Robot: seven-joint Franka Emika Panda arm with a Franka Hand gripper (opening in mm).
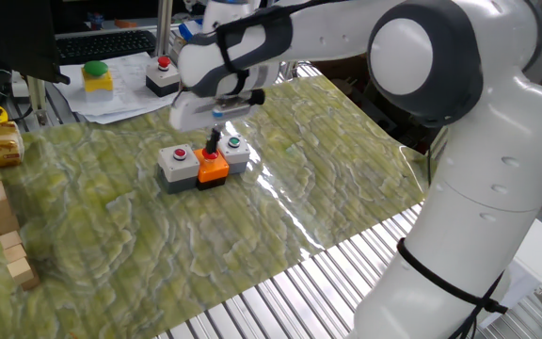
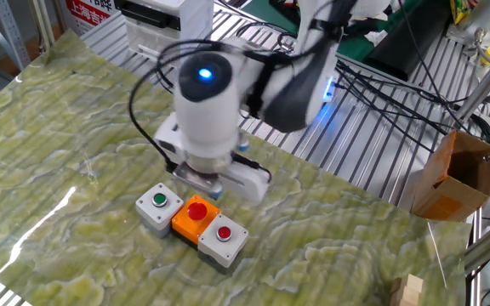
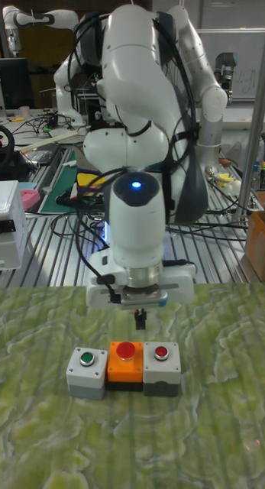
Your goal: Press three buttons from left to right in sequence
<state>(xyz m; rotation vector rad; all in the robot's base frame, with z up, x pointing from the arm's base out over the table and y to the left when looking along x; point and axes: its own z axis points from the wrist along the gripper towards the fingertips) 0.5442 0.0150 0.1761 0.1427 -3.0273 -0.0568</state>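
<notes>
The hand (image 3: 140, 315) hangs just above the orange box's red cap (image 3: 126, 351), the middle of three touching button boxes on the tabletop (image 1: 111, 226); its fingers are shut. Judged step: the second press. Next, a straight descent.

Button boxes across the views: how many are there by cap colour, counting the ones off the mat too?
Red caps: 3 — grey box, orange box, black-based box.
Green caps: 2 — grey box, yellow box.
Total: 5 button boxes.
</notes>
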